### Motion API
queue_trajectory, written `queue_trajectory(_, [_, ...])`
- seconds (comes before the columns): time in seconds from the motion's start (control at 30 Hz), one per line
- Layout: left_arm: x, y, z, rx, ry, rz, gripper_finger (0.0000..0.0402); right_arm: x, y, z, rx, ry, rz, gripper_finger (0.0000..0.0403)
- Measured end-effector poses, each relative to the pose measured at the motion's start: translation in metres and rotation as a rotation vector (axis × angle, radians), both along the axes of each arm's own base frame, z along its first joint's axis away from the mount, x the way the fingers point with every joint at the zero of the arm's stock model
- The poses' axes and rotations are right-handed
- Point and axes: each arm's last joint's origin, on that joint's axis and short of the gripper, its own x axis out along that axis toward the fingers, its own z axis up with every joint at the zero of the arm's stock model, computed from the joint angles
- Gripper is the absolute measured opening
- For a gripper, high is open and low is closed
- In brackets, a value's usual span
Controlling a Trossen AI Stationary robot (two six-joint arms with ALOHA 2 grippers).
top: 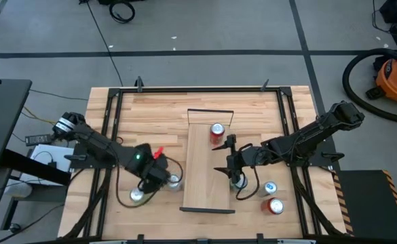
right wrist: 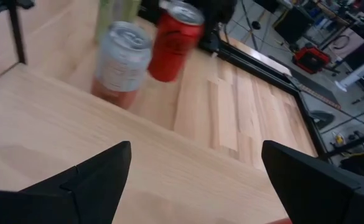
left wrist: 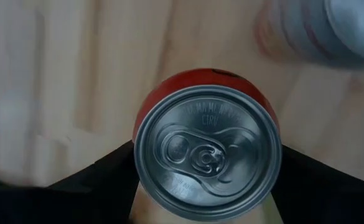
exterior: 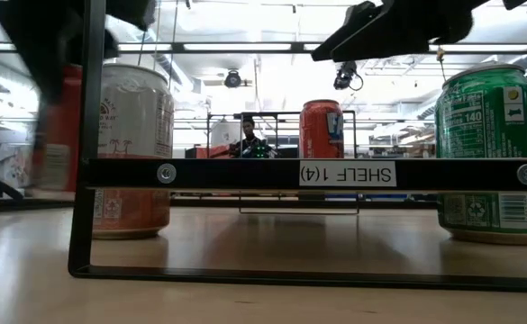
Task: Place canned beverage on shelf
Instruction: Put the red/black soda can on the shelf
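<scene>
My left gripper [top: 159, 173] is left of the shelf [top: 201, 169], shut on a red can [left wrist: 206, 149] whose silver top faces the wrist camera. The same can shows blurred at the far left of the low view [exterior: 60, 135] and beyond a white-and-orange can [right wrist: 122, 62] in the right wrist view [right wrist: 175, 43]. My right gripper [top: 229, 159] hovers open over the shelf's right edge, with nothing between its fingers [right wrist: 101, 174]. A red can [top: 216, 131] stands upright on the shelf's far end. My left gripper pinches the red can's side wall just below the rim [left wrist: 142, 115] between its two fingers [left wrist: 101, 177], one on each side. The fingers come from above, pointing down. The can stays roughly upright; whether its base is clear of the table I cannot tell.
A white-and-orange can [top: 174, 181] and another can [top: 137, 196] stand close to my left gripper. A green can [exterior: 488, 153] stands at the shelf's right edge under my right arm. Two cans [top: 270, 188] [top: 275, 205] stand right of the shelf. The shelf's black rail [exterior: 245, 173] closes its near end.
</scene>
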Motion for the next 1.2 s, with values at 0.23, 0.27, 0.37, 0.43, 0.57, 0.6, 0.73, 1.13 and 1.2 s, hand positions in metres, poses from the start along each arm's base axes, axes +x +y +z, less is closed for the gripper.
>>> queue_trajectory(0.23, [0.013,0.040,0.015,0.046,0.022,-0.163,0.0301,-0.008,0.010,-0.006,0.013,0.063,-0.005,0.0372])
queue_trajectory(0.27, [0.015,0.046,0.018,0.054,0.021,-0.184,0.0301,-0.009,0.010,-0.006,0.014,0.070,-0.020,0.0372])
queue_trajectory(0.37, [0.024,0.061,0.028,0.092,-0.015,-0.264,0.0301,-0.013,0.009,-0.006,0.031,0.090,-0.055,0.0372])
queue_trajectory(0.43, [0.031,0.070,0.032,0.121,-0.054,-0.323,0.0301,-0.015,0.008,-0.007,0.046,0.116,-0.080,0.0372])
queue_trajectory(0.57, [0.045,0.087,0.036,0.162,-0.145,-0.428,0.0305,-0.020,0.006,-0.002,0.104,0.120,-0.129,0.0372])
queue_trajectory(0.6, [0.048,0.090,0.038,0.170,-0.172,-0.451,0.0307,-0.021,0.005,-0.002,0.120,0.123,-0.140,0.0372])
queue_trajectory(0.73, [0.059,0.106,0.040,0.164,-0.254,-0.513,0.0311,-0.027,0.004,0.000,0.175,0.132,-0.177,0.0372])
queue_trajectory(1.13, [0.079,0.143,0.033,0.131,-0.360,-0.596,0.0313,-0.032,0.006,0.004,0.217,0.107,-0.227,0.0372])
queue_trajectory(1.2, [0.085,0.146,0.026,0.134,-0.353,-0.624,0.0313,-0.032,0.007,0.004,0.220,0.105,-0.235,0.0372])
